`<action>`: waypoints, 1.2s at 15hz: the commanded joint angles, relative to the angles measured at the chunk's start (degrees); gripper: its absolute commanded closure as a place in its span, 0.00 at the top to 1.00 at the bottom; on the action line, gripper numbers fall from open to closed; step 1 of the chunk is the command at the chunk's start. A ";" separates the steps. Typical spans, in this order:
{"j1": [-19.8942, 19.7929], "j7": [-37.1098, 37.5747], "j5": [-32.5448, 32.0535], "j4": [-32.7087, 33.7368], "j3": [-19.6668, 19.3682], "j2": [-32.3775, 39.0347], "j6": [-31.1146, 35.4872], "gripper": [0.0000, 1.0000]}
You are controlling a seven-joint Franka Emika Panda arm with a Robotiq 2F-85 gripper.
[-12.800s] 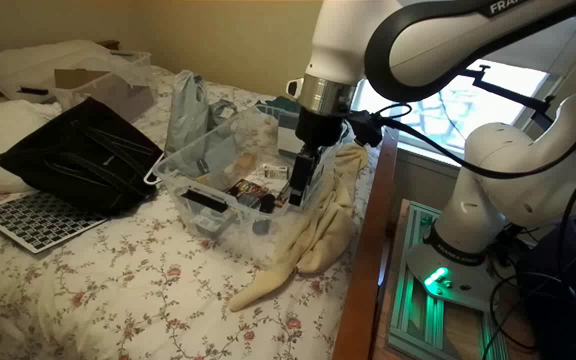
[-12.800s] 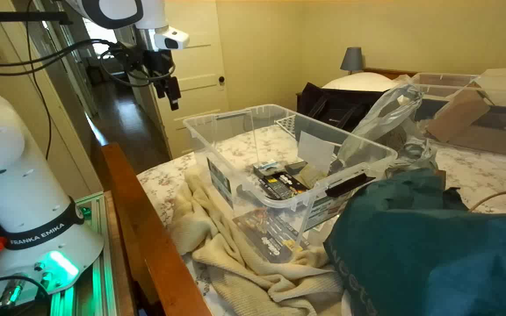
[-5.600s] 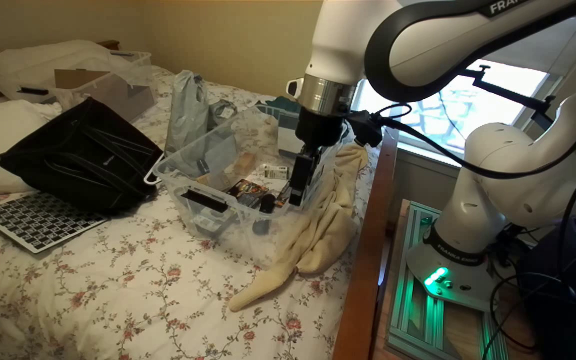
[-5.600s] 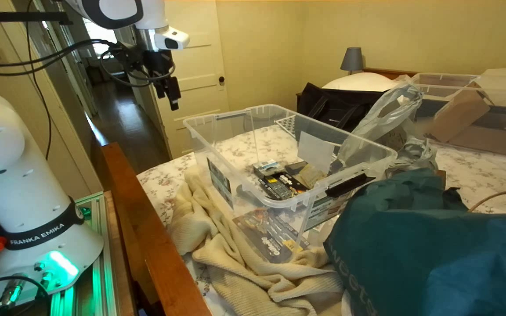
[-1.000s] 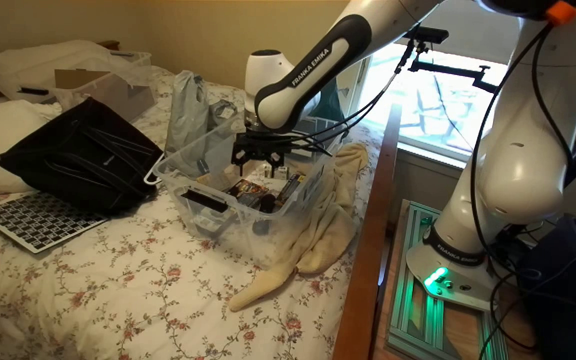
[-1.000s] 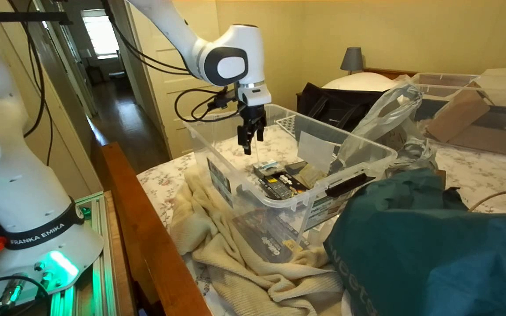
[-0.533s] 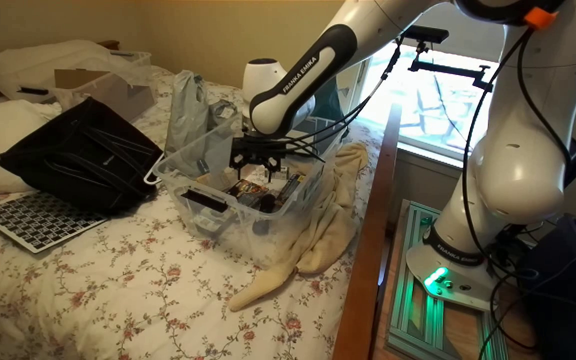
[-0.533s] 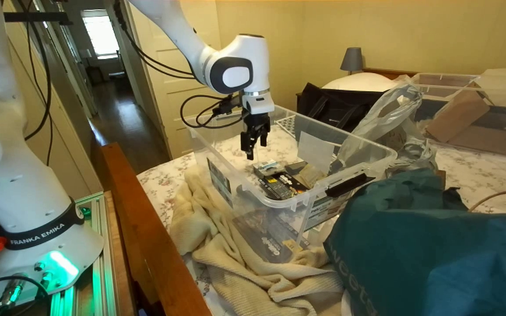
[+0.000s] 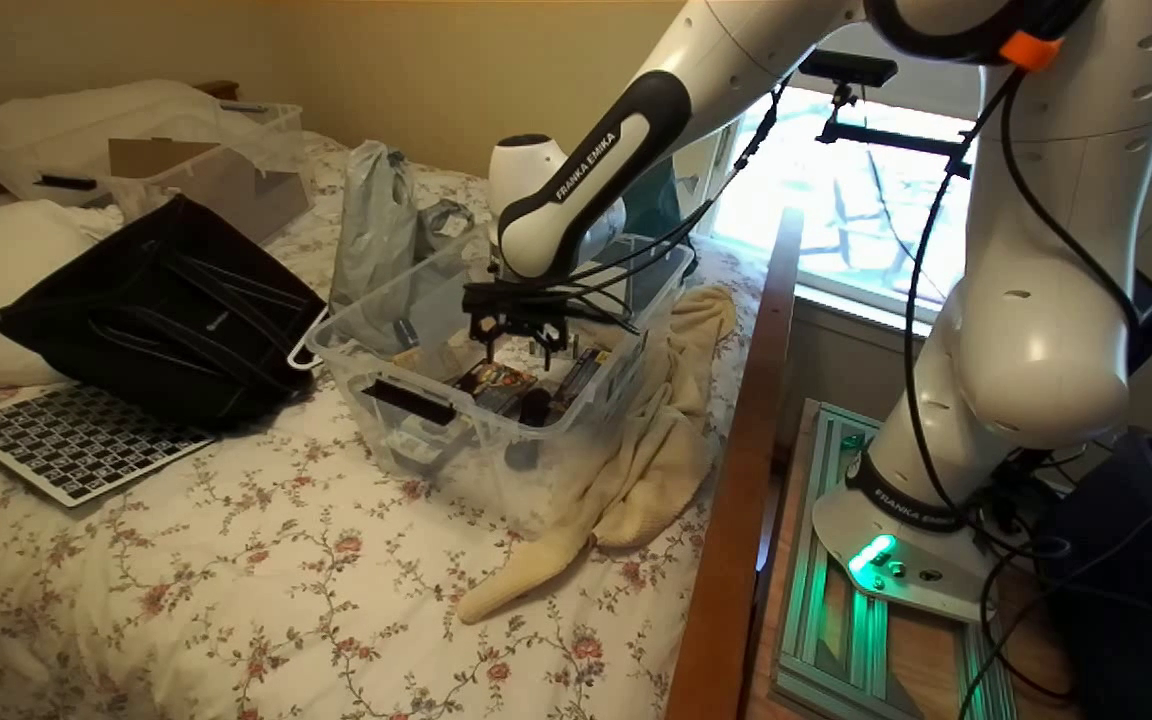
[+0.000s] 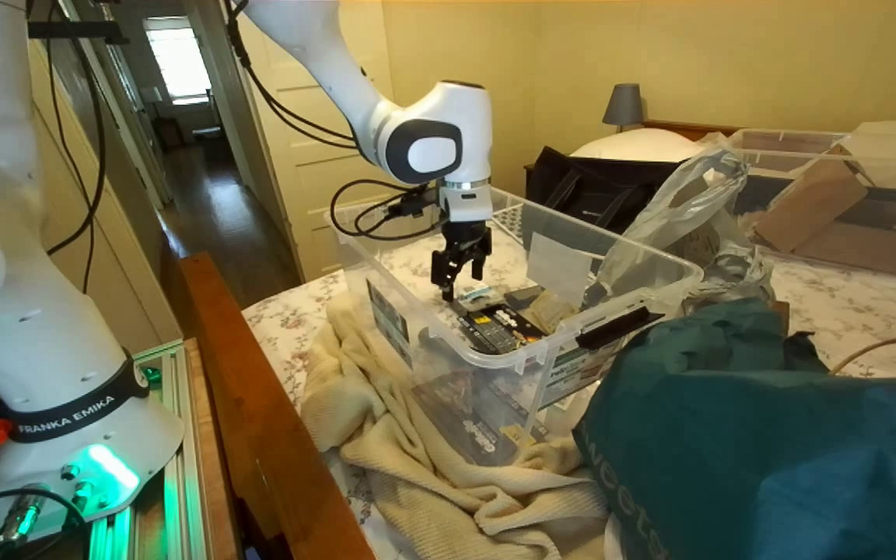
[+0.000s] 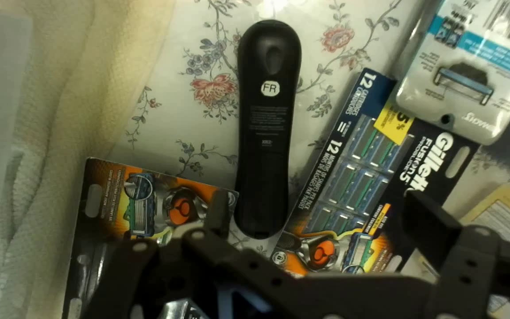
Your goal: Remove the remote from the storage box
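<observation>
Black, the remote (image 11: pixel 267 128) is seen lying inside the clear storage box (image 10: pixel 495 361), with one end set between two razor packs (image 11: pixel 357 173); above them, the pincer (image 9: pixel 519 364) is held with its jaws spread wide.

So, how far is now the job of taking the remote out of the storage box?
Looks done: the fingers stand open above the things in the storage box. In hand, it seems: the grasp itself, not yet made; the remote lies ungripped, its lower end in the wrist view between two razor packs. Left: close on the remote, lift it out of the box and release it outside.
</observation>
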 commanded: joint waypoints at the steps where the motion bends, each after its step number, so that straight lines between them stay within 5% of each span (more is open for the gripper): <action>1: 0.44 2.24 3.55 4.82 -0.81 5.62 0.01 1.00; 18: 0.60 -0.05 4.80 12.11 -2.30 19.12 -2.37 1.00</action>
